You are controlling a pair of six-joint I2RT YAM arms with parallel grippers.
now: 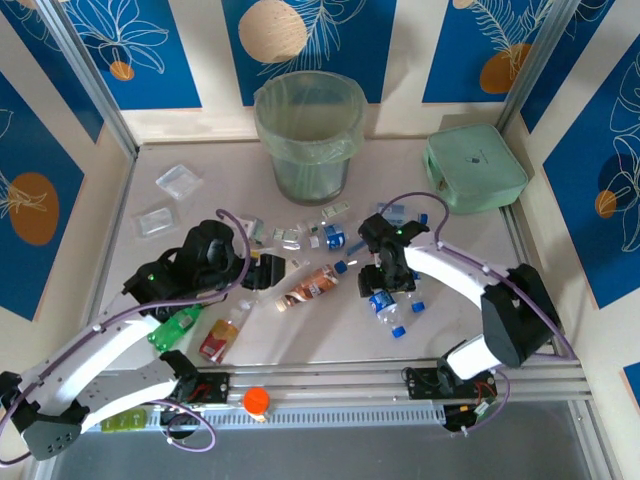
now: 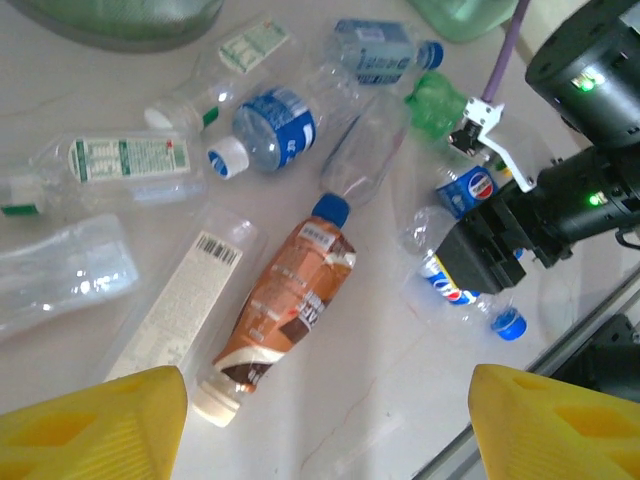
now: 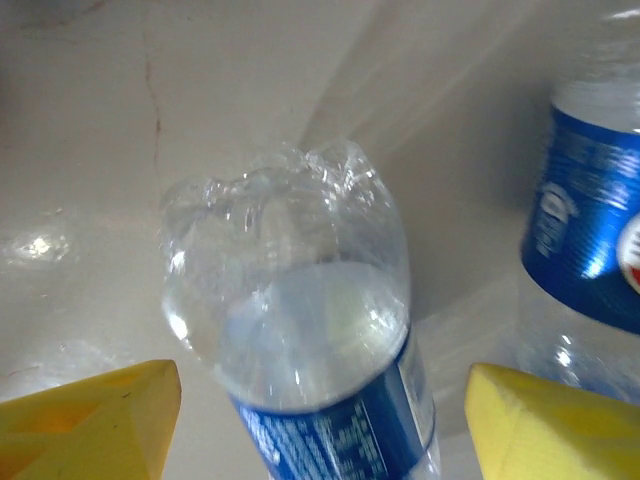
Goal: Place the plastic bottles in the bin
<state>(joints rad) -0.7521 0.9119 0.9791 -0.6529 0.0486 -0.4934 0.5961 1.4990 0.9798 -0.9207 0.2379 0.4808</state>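
Right tool (image 3: 320, 420) spread around a blue-labelled bottle (image 3: 290, 300).
Left tool (image 2: 325, 420) spread above a brown bottle (image 2: 290, 300), arm (image 1: 110, 345) reaching from the near edge.

Blue panels (image 1: 150, 50) with white leaves and orange discs wall the pale desk (image 1: 320, 340) beyond the left claw (image 2: 325, 425).

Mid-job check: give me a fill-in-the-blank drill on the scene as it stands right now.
1. The round bin is pale ___.
2. The clear bottle framed by the right gripper carries a ___ label.
3. In the top view, the mint square box sits to the bin's ___.
4. The left gripper holds nothing; its jaws stand ___.
Missing words: green; blue; right; open.
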